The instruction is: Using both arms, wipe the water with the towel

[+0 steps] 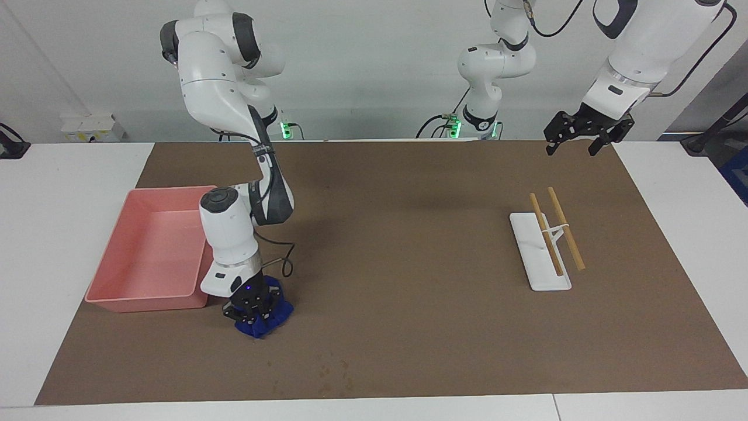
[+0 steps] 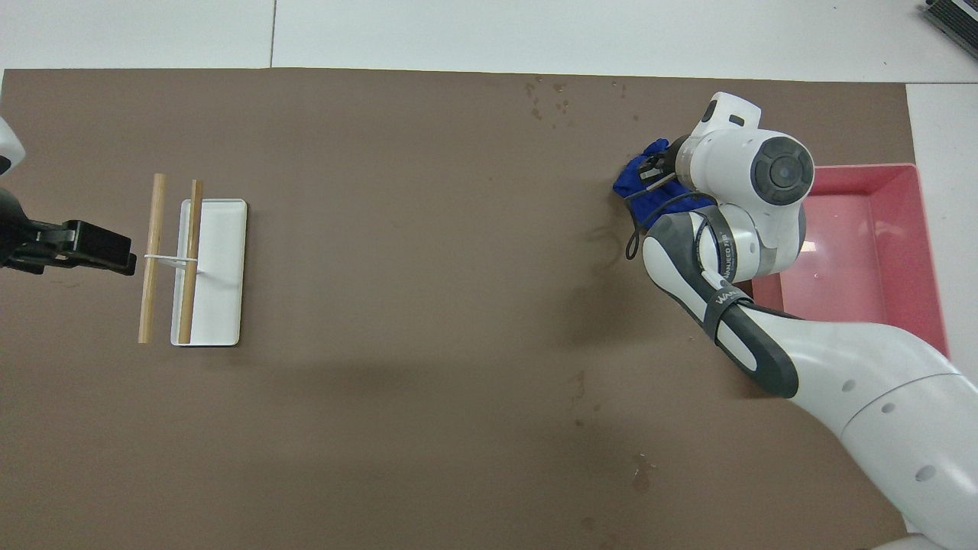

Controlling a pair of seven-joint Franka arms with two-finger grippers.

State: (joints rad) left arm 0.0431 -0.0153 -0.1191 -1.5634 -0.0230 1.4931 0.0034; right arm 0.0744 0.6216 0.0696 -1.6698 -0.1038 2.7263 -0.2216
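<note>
Facing view: one pink bin (image 1: 117,275) with nothing visible inside; one white tray (image 1: 529,257) has two wooden sticks (image 1: 565,228) held lengthwise by a white bracket, one beyond its edge. At the bin's 3 o'clock corner the right gripper (image 1: 256,309) presses the blue towel (image 1: 270,320) on the brown mat (image 1: 409,234), jaws clamped on the cloth. The left gripper (image 1: 578,135) hangs over the mat at the tray's 1 o'clock, jaws spread, holding nothing.

Overhead view: the towel (image 2: 633,183) lies at the bin's (image 2: 886,229) 9 o'clock. The water streak cannot be made out.
</note>
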